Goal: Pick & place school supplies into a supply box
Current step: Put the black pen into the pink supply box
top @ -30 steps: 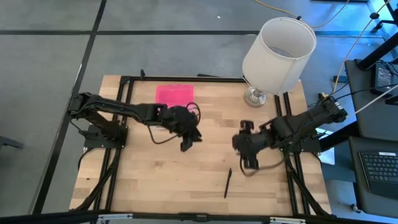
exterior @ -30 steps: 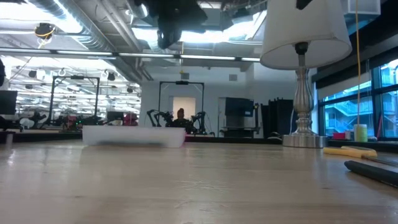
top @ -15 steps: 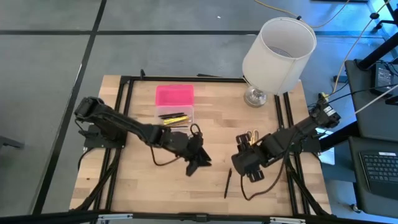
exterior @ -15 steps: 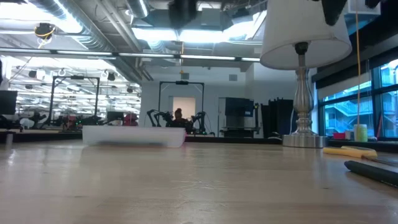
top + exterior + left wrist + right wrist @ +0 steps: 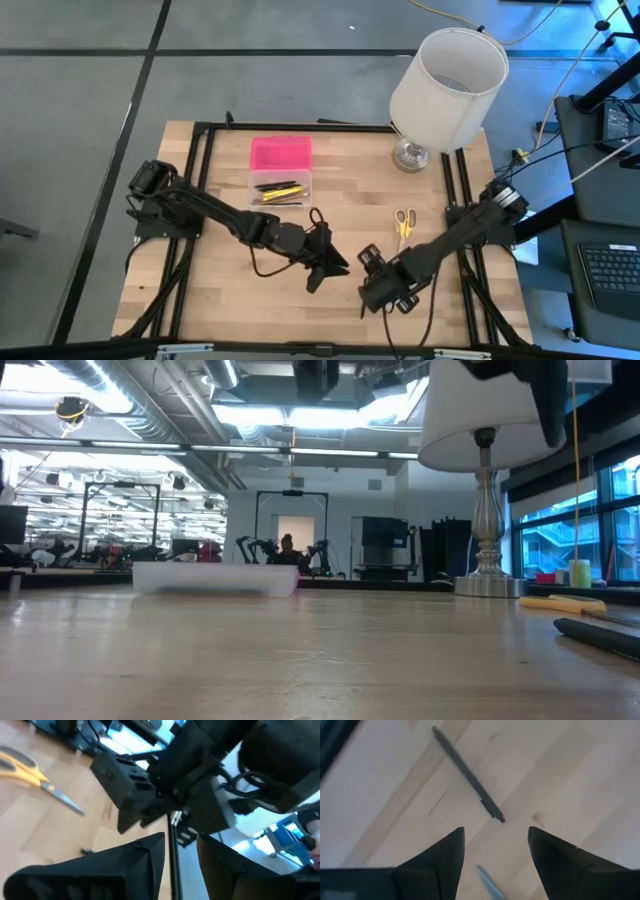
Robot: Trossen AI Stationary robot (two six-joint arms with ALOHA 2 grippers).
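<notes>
- Between the right gripper (image 5: 495, 857)'s spread-apart fingers, a thin black plastic pen (image 5: 468, 775) lies on the wooden table (image 5: 560, 775), just ahead of the tips.
- Left gripper (image 5: 172, 865) fingers sit apart too, nothing pinched.

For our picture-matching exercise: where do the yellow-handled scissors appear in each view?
High view: scissors right of centre, near the lamp base.
Low view: probably the yellow shape at far right.
Left wrist view: upper left.
Right wrist view: blade tip at the bottom edge.
Shared landmark: lamp base, in the high and low views.

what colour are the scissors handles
Yellow; the scissors show best in the left wrist view.
</notes>
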